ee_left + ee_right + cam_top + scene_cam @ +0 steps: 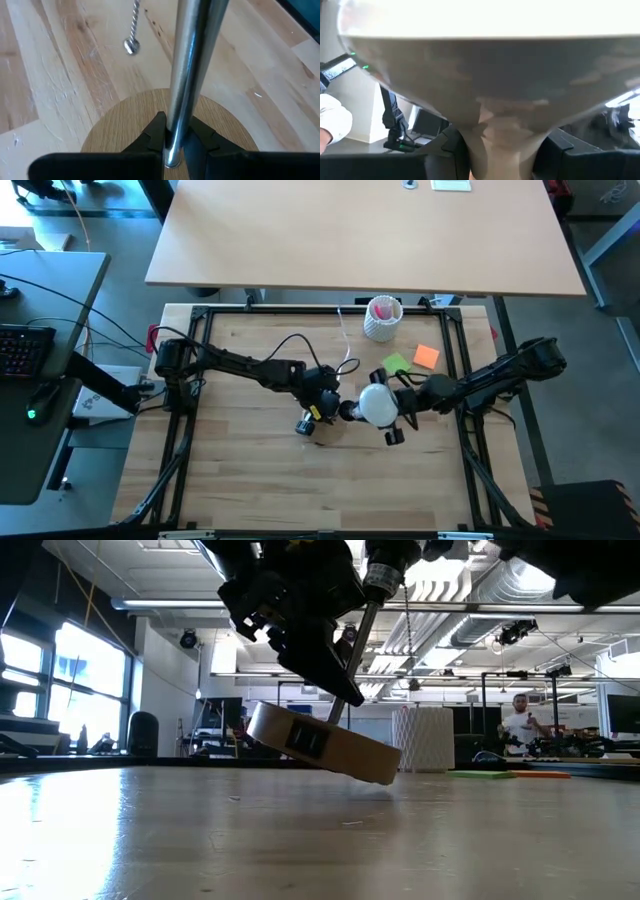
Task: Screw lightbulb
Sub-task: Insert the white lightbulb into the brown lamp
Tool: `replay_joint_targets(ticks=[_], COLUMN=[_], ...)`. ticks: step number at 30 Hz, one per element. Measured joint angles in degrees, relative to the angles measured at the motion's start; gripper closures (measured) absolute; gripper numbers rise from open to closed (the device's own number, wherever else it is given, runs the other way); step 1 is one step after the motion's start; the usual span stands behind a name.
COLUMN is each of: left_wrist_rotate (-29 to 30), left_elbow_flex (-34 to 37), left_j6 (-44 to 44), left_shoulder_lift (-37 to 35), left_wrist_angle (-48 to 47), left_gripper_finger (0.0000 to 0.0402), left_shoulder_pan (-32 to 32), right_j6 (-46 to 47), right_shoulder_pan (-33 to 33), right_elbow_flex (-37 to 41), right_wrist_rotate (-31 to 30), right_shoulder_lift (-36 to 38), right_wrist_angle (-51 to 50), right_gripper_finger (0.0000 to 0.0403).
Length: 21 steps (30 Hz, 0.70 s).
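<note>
The lightbulb [378,405], white and round, hangs over the table's middle with my right gripper [386,410] shut on it; its globe [485,65] fills the right wrist view and its screw base is hidden. Beside it stands a lamp stand: a round wooden disc [320,750] with a silvery rod [352,650]. The disc is tilted, its lower edge [385,778] at the table and its other side raised. My left gripper [322,412] is shut on the rod. My left gripper pinches the rod's lower part [175,120], just above the disc [120,120], between its two fingers [152,135], which lie across the rod. It comes slanting down from the table's left. The stand leans in the hold. My right gripper pinches the bulb's tapering neck [502,145] between its two fingers [452,145], coming about level from the table's right. The globe sits above the fingers, and the bulb is clear of the table.
A white perforated cup [382,318] with pink contents stands at the far edge. Green [397,364] and orange [427,357] paper notes lie right of centre. A thin white cord [345,345] runs from the far edge to the stand. A person [517,725] stands in the room behind.
</note>
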State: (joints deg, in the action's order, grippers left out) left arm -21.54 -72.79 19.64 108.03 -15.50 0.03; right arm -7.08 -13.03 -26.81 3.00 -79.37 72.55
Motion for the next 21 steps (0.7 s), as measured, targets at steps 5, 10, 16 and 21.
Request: replay_joint_targets(ticks=[5, 10, 16, 21], left_wrist_rotate=[0.0, 0.0, 0.0, 0.0], left_elbow_flex=[2.7, 3.4, 3.4, 3.4], left_j6=[-1.2, -2.9, -2.9, -2.9], left_shoulder_lift=[0.1, 0.2, 0.2, 0.2], left_wrist_angle=[6.9, 8.0, 8.2, 8.2], left_gripper_finger=[0.0373, 0.0372, 0.037, 0.0369], left_shoulder_pan=[-0.4, -0.2, -0.2, -0.2], right_j6=[2.1, 1.9, 2.1, 2.1], right_shoulder_pan=[0.3, 0.3, 1.0, 1.1], right_elbow_flex=[1.5, 0.0, -1.8, -1.8], right_wrist_rotate=[-1.5, -1.2, -3.0, -3.2], right_shoulder_lift=[-1.1, -2.3, -2.5, -2.5], right_wrist_angle=[4.9, 4.4, -2.0, -3.1], right_gripper_finger=[0.0261, 0.0261, 0.0261, 0.0261])
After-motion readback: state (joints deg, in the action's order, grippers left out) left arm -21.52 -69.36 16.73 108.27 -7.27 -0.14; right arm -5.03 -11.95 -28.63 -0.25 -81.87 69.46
